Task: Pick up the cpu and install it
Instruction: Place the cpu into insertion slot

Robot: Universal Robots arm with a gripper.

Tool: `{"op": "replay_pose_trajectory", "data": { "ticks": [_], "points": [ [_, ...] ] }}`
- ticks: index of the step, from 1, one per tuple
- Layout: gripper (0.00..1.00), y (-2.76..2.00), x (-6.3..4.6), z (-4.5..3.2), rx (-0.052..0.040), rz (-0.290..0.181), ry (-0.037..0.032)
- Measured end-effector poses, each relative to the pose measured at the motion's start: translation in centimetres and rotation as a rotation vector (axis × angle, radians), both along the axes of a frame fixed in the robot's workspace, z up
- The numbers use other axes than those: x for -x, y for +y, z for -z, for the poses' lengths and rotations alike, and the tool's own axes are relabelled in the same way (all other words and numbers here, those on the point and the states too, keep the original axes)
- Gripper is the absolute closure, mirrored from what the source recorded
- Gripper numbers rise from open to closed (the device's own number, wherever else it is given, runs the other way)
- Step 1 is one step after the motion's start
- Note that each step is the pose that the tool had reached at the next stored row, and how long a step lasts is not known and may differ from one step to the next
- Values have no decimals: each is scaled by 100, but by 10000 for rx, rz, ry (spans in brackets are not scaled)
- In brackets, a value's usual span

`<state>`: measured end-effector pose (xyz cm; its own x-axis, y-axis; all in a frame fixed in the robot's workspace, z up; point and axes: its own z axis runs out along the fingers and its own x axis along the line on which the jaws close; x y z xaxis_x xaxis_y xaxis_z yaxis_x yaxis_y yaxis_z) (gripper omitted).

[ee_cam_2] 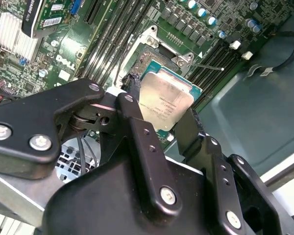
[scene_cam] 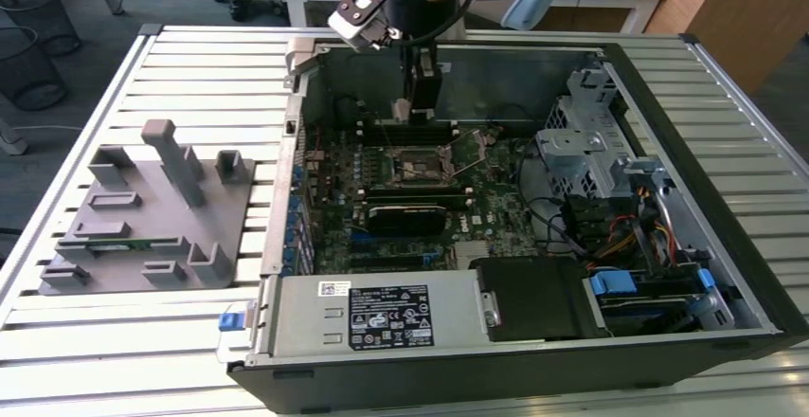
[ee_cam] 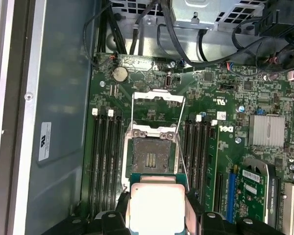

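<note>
The cpu (ee_cam_2: 165, 99), a flat square chip with a shiny silver top, sits between the two black fingers of my gripper (ee_cam_2: 159, 110), which is shut on its edges. In the first wrist view the cpu (ee_cam: 157, 206) hangs just short of the open motherboard socket (ee_cam: 151, 158), whose metal frame and lever are flipped up. In the exterior view my gripper (scene_cam: 418, 106) reaches down into the open computer case, above and slightly behind the socket (scene_cam: 415, 163). The chip is held off the board, not touching the socket.
Memory slots (ee_cam: 107, 161) flank the socket on both sides. A drive cage (scene_cam: 575, 147) and cable bundle fill the case on the exterior view's right, the power supply (scene_cam: 379, 317) lies at the front. A grey fixture block (scene_cam: 146, 213) holding a green memory stick stands outside the case.
</note>
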<state>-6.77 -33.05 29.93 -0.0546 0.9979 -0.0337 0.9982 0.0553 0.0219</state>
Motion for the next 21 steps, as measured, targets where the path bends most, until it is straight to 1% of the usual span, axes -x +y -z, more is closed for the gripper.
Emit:
{"op": "replay_pose_trajectory", "data": {
  "ticks": [9, 15, 21],
  "points": [
    [47, 7, -49, 105, 7, 6, 0],
    [47, 8, -64, 151, 11, 5, -13],
    [47, 8, -78, 251, 12, 6, -13]
  ]
}}
